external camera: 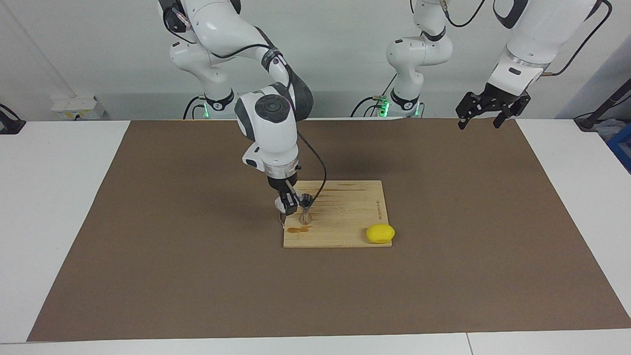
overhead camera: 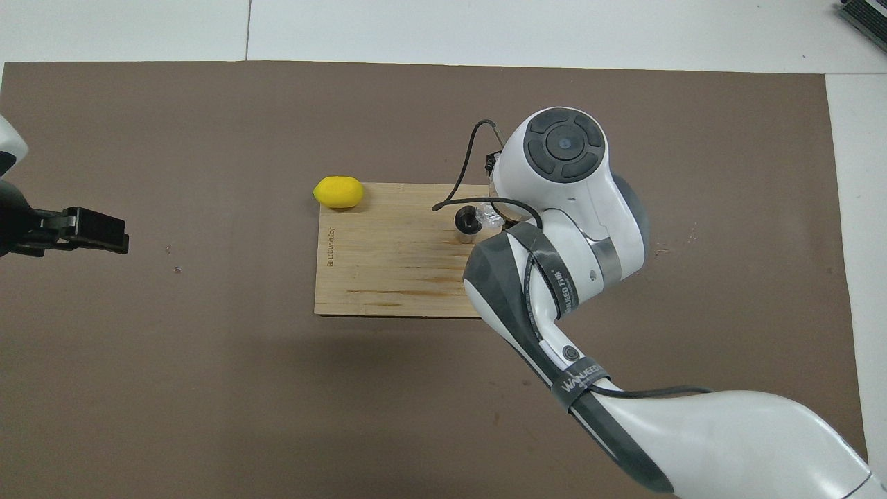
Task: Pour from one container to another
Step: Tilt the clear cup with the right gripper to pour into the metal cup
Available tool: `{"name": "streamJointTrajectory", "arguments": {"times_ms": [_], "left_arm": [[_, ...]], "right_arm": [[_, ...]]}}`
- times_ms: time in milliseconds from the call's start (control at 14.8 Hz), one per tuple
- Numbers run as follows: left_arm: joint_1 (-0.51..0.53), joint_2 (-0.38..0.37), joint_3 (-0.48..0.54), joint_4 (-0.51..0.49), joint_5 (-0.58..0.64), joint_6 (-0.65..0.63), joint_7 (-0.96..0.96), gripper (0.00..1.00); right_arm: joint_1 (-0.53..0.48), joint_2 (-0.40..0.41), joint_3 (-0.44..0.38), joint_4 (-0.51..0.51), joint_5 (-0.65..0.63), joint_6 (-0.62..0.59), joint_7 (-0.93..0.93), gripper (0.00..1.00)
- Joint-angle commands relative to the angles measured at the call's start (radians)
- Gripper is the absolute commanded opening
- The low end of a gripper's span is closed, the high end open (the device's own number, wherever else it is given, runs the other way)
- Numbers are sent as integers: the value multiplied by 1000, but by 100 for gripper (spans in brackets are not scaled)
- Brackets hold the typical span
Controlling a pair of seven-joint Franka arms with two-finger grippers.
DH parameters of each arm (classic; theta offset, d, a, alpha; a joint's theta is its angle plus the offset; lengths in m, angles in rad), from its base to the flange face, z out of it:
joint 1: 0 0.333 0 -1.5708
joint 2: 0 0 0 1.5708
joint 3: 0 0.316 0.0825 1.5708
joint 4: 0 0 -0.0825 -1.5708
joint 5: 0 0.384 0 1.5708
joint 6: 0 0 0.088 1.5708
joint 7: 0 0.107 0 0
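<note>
1. The wooden cutting board (external camera: 340, 217) lies mid-mat.
2. The steel jigger (external camera: 305, 211) stands upright on the board, near its edge toward the right arm's end.
3. The right gripper (external camera: 289, 204), clenched on the clear cup (overhead camera: 490, 216), holds it tilted at the jigger's rim.
4. A lemon (external camera: 380, 233) rests at the board's corner.
5. The left gripper (external camera: 485, 109) waits with fingers spread, well apart from the board.

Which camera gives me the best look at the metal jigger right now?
The overhead view: the jigger shows its open mouth on the board, clear cup at its rim. In the facing view the right gripper hides part of it.
</note>
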Motion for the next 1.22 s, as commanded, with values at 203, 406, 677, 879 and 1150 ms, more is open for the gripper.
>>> {"name": "streamJointTrajectory", "arguments": {"times_ms": [203,406,677,879,1150], "left_arm": [[16,-18,-6,-14,-12,-26,16,100],[20,-16,-3,-14,-12,-26,16,100],[19,-18,-4,-12,-12,-26,16,100],[20,-18,-4,-12,-12,-26,16,100],[20,-18,-4,-12,-12,-26,16,100]], "right_arm": [[19,0,1,5,-87,37,35,0],[19,0,1,0,-121,43,35,0],[38,0,1,0,-162,51,35,0],[42,2,2,-1,-191,53,35,0],[56,2,2,-4,-233,51,35,0]]}}
